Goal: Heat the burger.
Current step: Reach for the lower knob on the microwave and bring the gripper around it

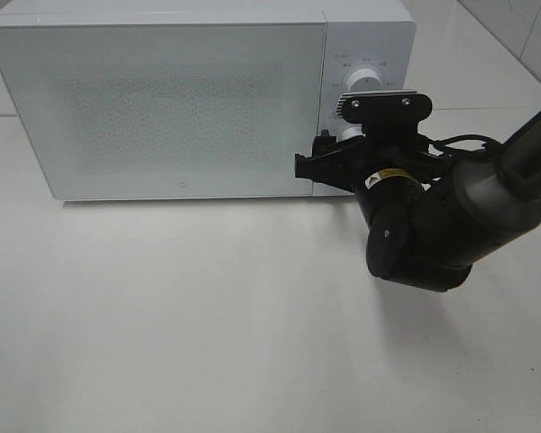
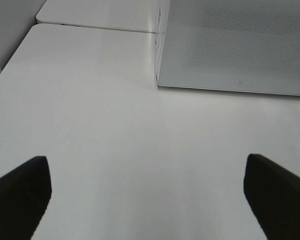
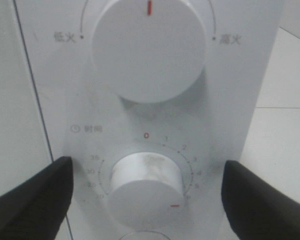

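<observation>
The burger is out of view. A white microwave (image 1: pixel 162 99) stands at the back of the table with its door shut. My right gripper (image 1: pixel 329 164) is up against its control panel. In the right wrist view my right gripper (image 3: pixel 146 167) is open, with one finger on each side of the lower timer knob (image 3: pixel 146 187) and a gap on both sides. The knob's red mark points away from the 0. The upper power knob (image 3: pixel 149 47) is above it. My left gripper (image 2: pixel 147 185) is open over bare tabletop, with nothing between its fingers.
The microwave's front corner (image 2: pixel 160 82) lies ahead of my left gripper. The white table (image 1: pixel 207 325) stretches in front of the microwave. My right arm (image 1: pixel 433 225) hangs over its right side. A second table surface (image 2: pixel 90 17) joins at the far left.
</observation>
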Tool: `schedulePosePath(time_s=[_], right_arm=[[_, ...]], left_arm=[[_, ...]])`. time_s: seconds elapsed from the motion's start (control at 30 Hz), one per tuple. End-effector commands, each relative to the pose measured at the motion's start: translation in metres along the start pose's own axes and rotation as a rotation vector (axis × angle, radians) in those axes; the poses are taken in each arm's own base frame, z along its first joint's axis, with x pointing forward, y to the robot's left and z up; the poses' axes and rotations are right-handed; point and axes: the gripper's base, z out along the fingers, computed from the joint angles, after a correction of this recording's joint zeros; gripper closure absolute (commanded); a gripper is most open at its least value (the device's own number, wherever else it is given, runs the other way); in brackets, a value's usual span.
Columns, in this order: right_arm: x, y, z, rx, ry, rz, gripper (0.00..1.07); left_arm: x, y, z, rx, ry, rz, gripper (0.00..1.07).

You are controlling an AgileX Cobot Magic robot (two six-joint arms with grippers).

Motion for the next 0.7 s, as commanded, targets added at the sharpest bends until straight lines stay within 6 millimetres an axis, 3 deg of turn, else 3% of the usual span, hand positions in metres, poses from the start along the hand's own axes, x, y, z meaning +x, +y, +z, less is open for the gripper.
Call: schedulePosePath(time_s=[0.03, 0.23, 0.3, 0.33, 0.37, 0.4, 0.47, 0.5, 0.53, 0.57, 0.63, 0.7], right_arm=[[-0.0034, 0.0011, 0.0022, -0.012, -0.020, -0.014, 0.33], [-0.0037, 0.0031, 0.0021, -0.034, -0.024, -0.022, 0.41], [-0.0037, 0.0030, 0.0021, -0.034, -0.024, -0.010, 0.52], [-0.0037, 0.0030, 0.0021, -0.034, -0.024, -0.010, 0.52], [-0.0037, 0.0030, 0.0021, -0.034, -0.024, -0.003, 0.61], [-0.0037, 0.0030, 0.0021, -0.034, -0.024, -0.003, 0.61], [-0.0037, 0.0030, 0.0021, -0.034, -0.024, -0.003, 0.80], [-0.0037, 0.0030, 0.0021, -0.034, -0.024, -0.003, 0.80], [-0.0036, 0.0030, 0.0021, -0.034, -0.023, -0.003, 0.91], [-0.0036, 0.0030, 0.0021, -0.034, -0.023, -0.003, 0.91], [-0.0036, 0.0031, 0.0021, -0.035, -0.023, -0.003, 1.05], [-0.0038, 0.0031, 0.0021, -0.034, -0.025, -0.003, 1.07]], left_arm=[[0.0017, -0.0005, -0.0020, 0.001, -0.024, -0.003, 0.07], [0.0017, -0.0005, -0.0020, 0.001, -0.024, -0.003, 0.07], [0.0017, -0.0005, -0.0020, 0.001, -0.024, -0.003, 0.07], [0.0017, -0.0005, -0.0020, 0.001, -0.024, -0.003, 0.07], [0.0017, -0.0005, -0.0020, 0.001, -0.024, -0.003, 0.07], [0.0017, -0.0005, -0.0020, 0.001, -0.024, -0.003, 0.07], [0.0017, -0.0005, -0.0020, 0.001, -0.024, -0.003, 0.07], [0.0017, -0.0005, -0.0020, 0.001, -0.024, -0.003, 0.07], [0.0017, -0.0005, -0.0020, 0.001, -0.024, -0.003, 0.07], [0.0017, -0.0005, -0.0020, 0.001, -0.024, -0.003, 0.07], [0.0017, -0.0005, -0.0020, 0.001, -0.024, -0.003, 0.07], [0.0017, -0.0005, -0.0020, 0.001, -0.024, -0.003, 0.07]])
